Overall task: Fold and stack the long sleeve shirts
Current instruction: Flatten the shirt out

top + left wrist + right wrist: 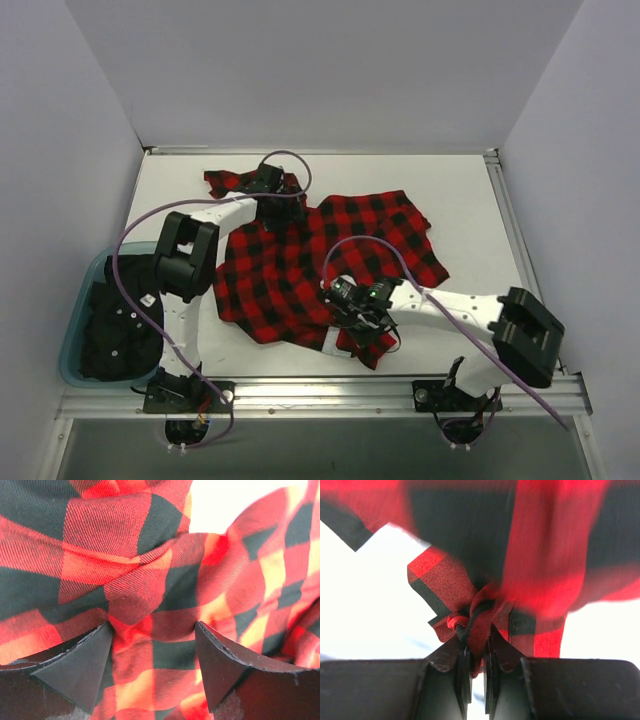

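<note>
We see the right gripper (475,647) with jaws nearly pressed together, pinching a bunched fold of the shirt (540,555) by the near edge of the table (470,200). The left gripper (152,630) has its jaws spread wide with a ridge of cloth between them; we can't tell whether they touch it. The shirt lies crumpled across the table's middle, one part reaching toward the far-left corner. A bin (72,340) of dark clothes sits by the near-left corner.

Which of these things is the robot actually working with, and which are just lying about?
Job: red-and-black flannel shirt; right end effector, shut on its cloth; left end effector, open over it.
Lying about: teal bin; dark clothes in it.
</note>
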`<act>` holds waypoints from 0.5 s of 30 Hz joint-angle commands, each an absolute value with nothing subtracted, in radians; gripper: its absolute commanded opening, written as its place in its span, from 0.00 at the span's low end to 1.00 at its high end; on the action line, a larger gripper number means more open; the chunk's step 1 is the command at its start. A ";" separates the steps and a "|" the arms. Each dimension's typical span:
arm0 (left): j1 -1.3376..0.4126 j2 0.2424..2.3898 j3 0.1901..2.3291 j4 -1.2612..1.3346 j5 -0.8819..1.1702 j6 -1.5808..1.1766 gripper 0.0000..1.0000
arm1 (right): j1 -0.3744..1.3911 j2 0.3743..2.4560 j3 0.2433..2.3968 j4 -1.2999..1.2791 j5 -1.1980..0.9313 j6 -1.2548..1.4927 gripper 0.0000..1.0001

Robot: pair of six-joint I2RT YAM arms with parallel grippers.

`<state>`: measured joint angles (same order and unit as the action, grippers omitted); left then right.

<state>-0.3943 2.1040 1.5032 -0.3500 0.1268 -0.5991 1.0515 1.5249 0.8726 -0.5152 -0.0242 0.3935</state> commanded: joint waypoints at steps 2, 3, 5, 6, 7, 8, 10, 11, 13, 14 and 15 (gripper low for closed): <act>-0.341 2.241 1.603 -0.400 0.057 -0.612 0.78 | 1.051 1.309 0.844 -0.738 -0.046 0.471 0.00; -0.334 2.265 1.644 -0.403 0.054 -0.620 0.78 | 1.051 1.281 0.842 -0.750 -0.058 0.480 0.00; -0.315 2.289 1.680 -0.420 0.046 -0.630 0.78 | 1.049 1.214 0.844 -0.782 -0.078 0.482 0.00; -0.308 2.304 1.693 -0.422 0.043 -0.644 0.78 | 1.051 1.198 0.847 -0.793 -0.081 0.485 0.00; -0.304 2.309 1.713 -0.422 0.040 -0.650 0.79 | 1.051 1.189 0.854 -0.802 -0.087 0.485 0.00; -0.296 2.312 1.724 -0.420 0.040 -0.655 0.78 | 1.051 1.177 0.859 -0.816 -0.116 0.486 0.00; -0.291 2.316 1.761 -0.422 0.038 -0.660 0.79 | 1.052 1.167 0.871 -0.821 -0.159 0.482 0.00; -0.288 2.316 1.773 -0.422 0.037 -0.657 0.79 | 1.052 1.161 0.874 -0.822 -0.191 0.480 0.00; -0.288 2.310 1.796 -0.420 0.025 -0.646 0.79 | 1.057 1.152 0.884 -0.821 -0.215 0.474 0.00; -0.288 2.306 1.818 -0.422 0.020 -0.640 0.79 | 1.058 1.149 0.896 -0.822 -0.225 0.469 0.00; -0.288 2.299 1.828 -0.422 0.015 -0.626 0.80 | 1.060 1.149 0.905 -0.821 -0.239 0.465 0.00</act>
